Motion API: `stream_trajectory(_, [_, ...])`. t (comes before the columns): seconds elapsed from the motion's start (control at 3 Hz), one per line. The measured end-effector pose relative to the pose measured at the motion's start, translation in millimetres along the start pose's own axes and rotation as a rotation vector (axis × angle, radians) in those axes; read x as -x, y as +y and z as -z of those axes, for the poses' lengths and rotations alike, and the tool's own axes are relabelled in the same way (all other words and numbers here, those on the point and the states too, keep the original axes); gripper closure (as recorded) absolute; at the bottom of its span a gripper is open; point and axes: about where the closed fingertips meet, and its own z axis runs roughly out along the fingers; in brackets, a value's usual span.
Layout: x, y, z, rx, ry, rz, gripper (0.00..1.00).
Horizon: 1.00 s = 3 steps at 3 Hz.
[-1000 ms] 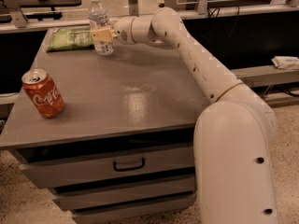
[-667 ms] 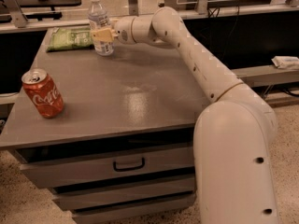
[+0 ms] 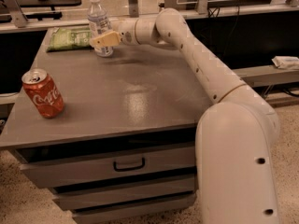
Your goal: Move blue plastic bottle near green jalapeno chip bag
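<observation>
The blue plastic bottle point(image 3: 97, 21), clear with a white cap and a pale label, stands upright at the far left of the grey table point(image 3: 140, 101). The green jalapeno chip bag point(image 3: 69, 38) lies flat just to the bottle's left, almost touching it. My gripper point(image 3: 102, 42) reaches in from the right and is open around the bottle's lower half. One tan finger point(image 3: 106, 38) crosses the front of the bottle; the other is hidden behind it. The bottle's base rests on the tabletop.
A red Coca-Cola can point(image 3: 43, 94) stands near the table's front left edge. My white arm point(image 3: 201, 64) spans the table's right side. Drawers point(image 3: 128, 164) sit under the tabletop. A rail and shelf run behind the table.
</observation>
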Motion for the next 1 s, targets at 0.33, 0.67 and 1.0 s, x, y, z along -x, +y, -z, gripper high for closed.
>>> stream_trajectory(0.33, [-3,-12,21,-0.032,0.013,0.017,0.0])
stream_trajectory(0.67, [0,-30,70,-0.087,0.043,0.058,0.0])
stream_trajectory(1.0, [8,-45,146,-0.143,0.09,0.107,0.0])
